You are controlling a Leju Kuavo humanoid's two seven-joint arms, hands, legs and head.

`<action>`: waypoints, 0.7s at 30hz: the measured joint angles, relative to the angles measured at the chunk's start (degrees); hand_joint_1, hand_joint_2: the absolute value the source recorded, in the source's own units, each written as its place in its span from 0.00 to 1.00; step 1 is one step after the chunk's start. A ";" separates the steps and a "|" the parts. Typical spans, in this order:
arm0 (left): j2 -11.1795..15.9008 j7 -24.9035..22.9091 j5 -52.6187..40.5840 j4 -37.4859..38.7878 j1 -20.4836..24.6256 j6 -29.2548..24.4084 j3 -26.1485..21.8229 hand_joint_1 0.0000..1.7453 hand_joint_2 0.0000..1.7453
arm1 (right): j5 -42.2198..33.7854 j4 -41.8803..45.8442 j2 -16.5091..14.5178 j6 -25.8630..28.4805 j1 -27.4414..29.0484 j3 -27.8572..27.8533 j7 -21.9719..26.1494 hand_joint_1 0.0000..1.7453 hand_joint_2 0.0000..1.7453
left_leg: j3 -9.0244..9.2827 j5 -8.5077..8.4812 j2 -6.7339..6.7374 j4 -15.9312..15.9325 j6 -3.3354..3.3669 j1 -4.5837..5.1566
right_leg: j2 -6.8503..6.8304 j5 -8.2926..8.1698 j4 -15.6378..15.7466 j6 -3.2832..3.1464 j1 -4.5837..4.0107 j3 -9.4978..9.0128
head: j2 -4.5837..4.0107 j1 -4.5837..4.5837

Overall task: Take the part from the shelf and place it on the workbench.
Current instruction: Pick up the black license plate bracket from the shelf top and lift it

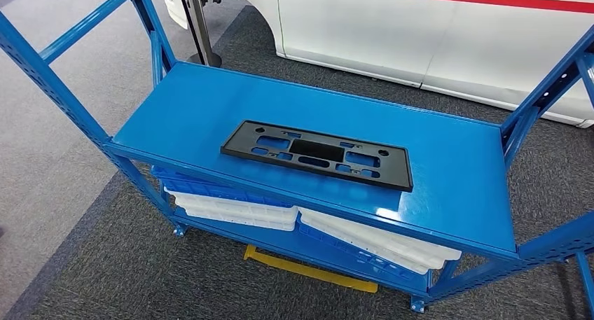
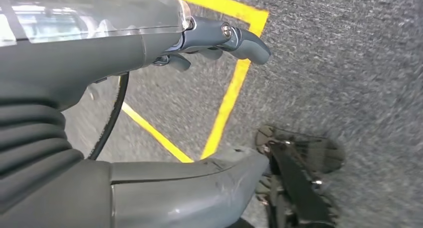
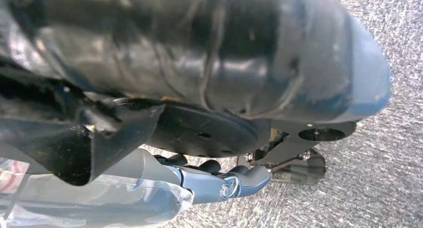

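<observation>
With both hands hanging empty, fingers loosely apart, the left hand [image 2: 219,38] and right hand [image 3: 219,180] should have reached up to lift the flat black part [image 1: 316,154] level off the blue shelf [image 1: 455,173]

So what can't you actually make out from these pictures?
- Head view: the white and blue trays on the lower shelf are mostly hidden by the top shelf; their contents can't be told.
- Head view: the white car is cut off by the picture's edge.
- Right wrist view: dark blurred robot body hides most of the right hand.
- Left wrist view: the left hand holds nothing; the workbench can't be placed.
</observation>
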State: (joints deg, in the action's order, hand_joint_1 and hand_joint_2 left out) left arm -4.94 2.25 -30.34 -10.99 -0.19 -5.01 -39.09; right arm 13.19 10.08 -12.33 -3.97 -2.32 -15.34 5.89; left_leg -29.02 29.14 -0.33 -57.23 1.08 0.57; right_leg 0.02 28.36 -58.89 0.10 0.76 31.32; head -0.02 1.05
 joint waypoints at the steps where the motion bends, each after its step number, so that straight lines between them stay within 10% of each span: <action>1: 0.00 -0.16 -1.10 0.00 0.03 0.00 0.30 0.00 1.00 | 0.11 0.00 0.00 0.02 -0.04 0.16 -0.25 0.00 0.00 | 0.00 0.00 0.00 0.00 0.00 0.00 | 0.00 0.00 0.00 0.00 0.00 0.00 | 0.00 0.00; 21: -0.04 0.71 -8.58 0.00 0.27 -0.23 5.72 0.00 1.00 | 0.43 0.02 -0.09 0.43 -0.60 1.17 -2.22 0.00 0.00 | 0.00 0.00 0.00 -0.03 0.00 0.00 | 0.00 -0.01 0.00 0.01 -0.01 -0.01 | 0.00 0.00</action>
State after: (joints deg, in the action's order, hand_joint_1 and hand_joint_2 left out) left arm -4.98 2.96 -38.92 -10.99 0.08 -5.23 -33.38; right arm 13.62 10.10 -12.41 -3.54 -2.92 -14.16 3.67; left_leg -29.02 29.14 -0.32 -57.26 1.08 0.57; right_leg 0.02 28.36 -58.89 0.11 0.76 31.31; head -0.02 1.05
